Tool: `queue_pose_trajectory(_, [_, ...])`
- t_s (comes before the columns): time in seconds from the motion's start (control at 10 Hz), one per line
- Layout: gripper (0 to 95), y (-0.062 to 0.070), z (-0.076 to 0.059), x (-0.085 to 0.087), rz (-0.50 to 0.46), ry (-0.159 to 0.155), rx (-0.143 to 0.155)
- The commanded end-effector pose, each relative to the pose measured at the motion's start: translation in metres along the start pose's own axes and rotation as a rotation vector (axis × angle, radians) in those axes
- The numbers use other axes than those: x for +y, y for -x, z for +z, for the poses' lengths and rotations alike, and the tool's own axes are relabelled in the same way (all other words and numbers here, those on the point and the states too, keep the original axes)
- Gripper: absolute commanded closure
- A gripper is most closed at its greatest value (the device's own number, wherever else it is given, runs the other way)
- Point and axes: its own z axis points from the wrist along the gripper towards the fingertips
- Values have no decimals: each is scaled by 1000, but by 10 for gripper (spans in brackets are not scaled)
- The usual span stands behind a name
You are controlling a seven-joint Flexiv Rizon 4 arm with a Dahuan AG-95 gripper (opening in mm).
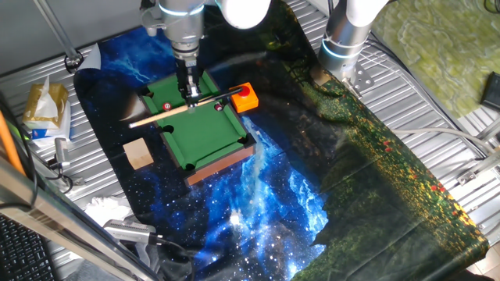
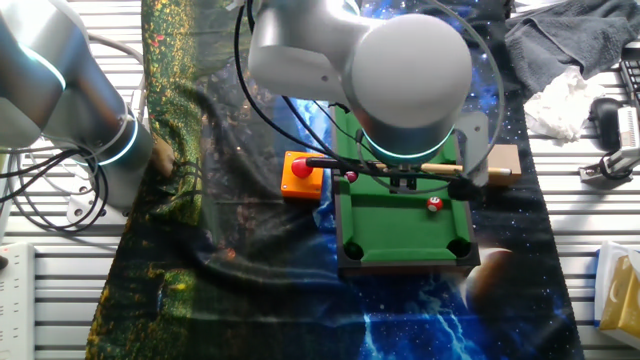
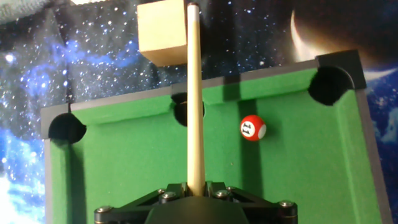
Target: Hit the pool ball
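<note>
The pool ball (image 3: 253,127) is bright red with a white spot and lies on the green felt of the mini pool table (image 3: 124,162), just right of the cue. It also shows in one fixed view (image 1: 166,106) and the other fixed view (image 2: 434,204). My gripper (image 3: 196,186) is shut on a wooden cue stick (image 3: 194,93) and holds it level over the table. The cue (image 1: 168,113) reaches past the table's rim on both sides. My gripper (image 1: 190,94) hangs over the felt, apart from the ball.
A darker maroon ball (image 1: 218,108) lies on the felt near a red button on an orange base (image 1: 245,96). A wooden block (image 1: 138,153) stands beside the table, just left of the cue's end in the hand view (image 3: 161,31). A starry cloth (image 1: 266,195) covers the tabletop.
</note>
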Motion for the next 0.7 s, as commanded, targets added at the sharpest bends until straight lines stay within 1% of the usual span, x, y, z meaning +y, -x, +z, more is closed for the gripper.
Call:
queue_pose_trajectory(0.1, [950, -1, 0, 0, -505, -326, 102])
queue_pose_trajectory(0.2, [950, -1, 0, 0, -608, -403, 129])
queue_pose_trajectory(0.3, [950, -1, 0, 0, -658, -444, 139])
queue_pose_trajectory(0.5, [950, 1, 0, 1, -637, -436, 127])
queue_pose_trajectory(0.7, [950, 4, 0, 4, -626, -437, 123])
